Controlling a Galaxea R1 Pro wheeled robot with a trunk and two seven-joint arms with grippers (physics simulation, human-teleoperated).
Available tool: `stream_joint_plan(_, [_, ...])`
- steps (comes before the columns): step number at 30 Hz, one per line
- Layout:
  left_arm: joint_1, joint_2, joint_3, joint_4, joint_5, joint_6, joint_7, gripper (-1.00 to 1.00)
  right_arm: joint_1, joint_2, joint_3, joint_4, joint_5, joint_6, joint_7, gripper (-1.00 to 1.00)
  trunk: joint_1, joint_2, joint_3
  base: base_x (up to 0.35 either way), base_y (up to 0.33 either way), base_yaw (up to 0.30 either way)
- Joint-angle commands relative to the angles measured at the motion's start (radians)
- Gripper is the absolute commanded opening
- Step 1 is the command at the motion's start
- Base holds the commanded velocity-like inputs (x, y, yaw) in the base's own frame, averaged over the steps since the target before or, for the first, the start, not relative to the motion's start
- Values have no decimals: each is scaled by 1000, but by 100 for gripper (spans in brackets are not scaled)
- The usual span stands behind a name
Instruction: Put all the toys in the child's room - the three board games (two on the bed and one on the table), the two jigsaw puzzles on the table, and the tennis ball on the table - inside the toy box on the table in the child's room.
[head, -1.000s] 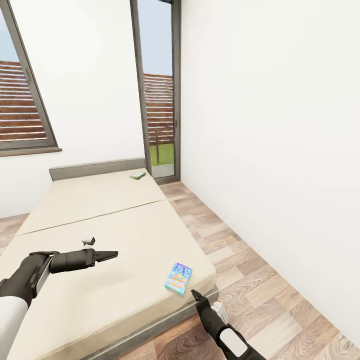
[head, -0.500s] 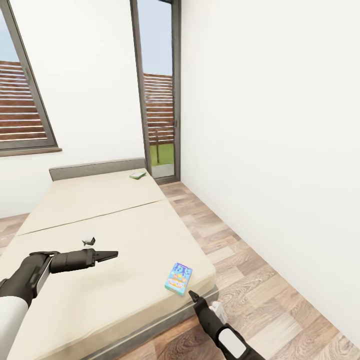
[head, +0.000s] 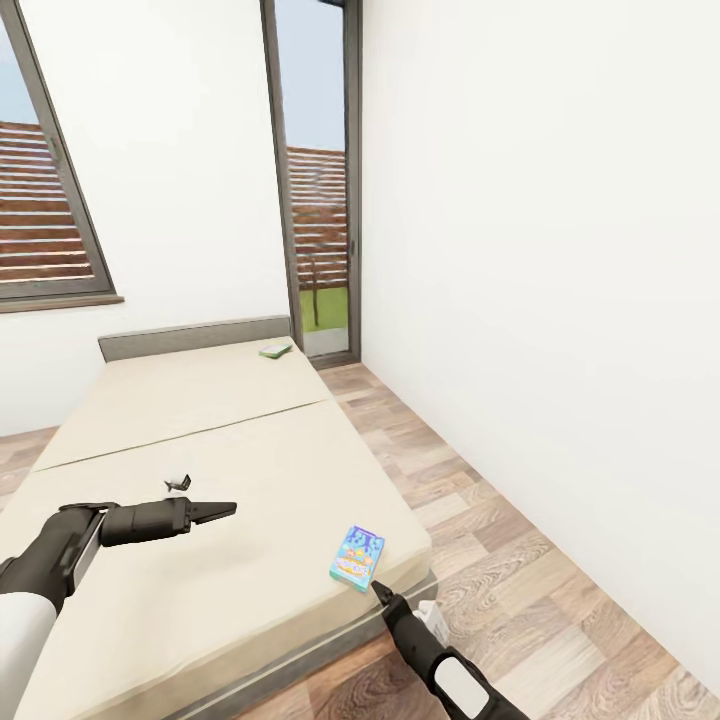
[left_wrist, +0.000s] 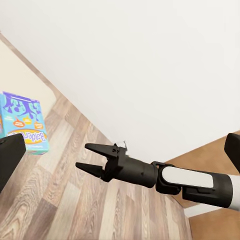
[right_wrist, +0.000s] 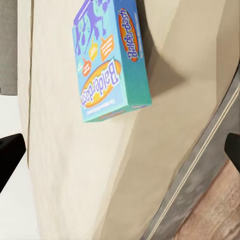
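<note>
Teal-and-blue board game (head: 357, 557), flat card box; lies on beige bed (head: 200, 450) near its corner, at 5 o'clock on the mattress. Second, green game (head: 275, 350) at 12 o'clock by the headboard. Handling, judged: light, stiff, thin; best pinched across the short edges overhanging nothing. Right gripper (head: 379, 589): just beside the box, fingers parted, empty. Left gripper (head: 222, 510): over the mattress, empty; fingers parted. Containers: toy box unseen.

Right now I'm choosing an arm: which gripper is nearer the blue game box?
Right. The right gripper sits just below the blue game box; the left gripper hovers farther off over the bed.
</note>
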Motion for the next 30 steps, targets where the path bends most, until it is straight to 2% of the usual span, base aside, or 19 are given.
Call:
stream_joint_plan(1, [0,0,0,0,-2,11,-5,100,-1,0,3,0,-9,3,3,100,0,0,-1,88,0,0])
stream_joint_plan(30, [0,-2,1,0,-2,11,-5,100,-1,0,3,0,-9,0,2,100,0,0,-1,63,0,0])
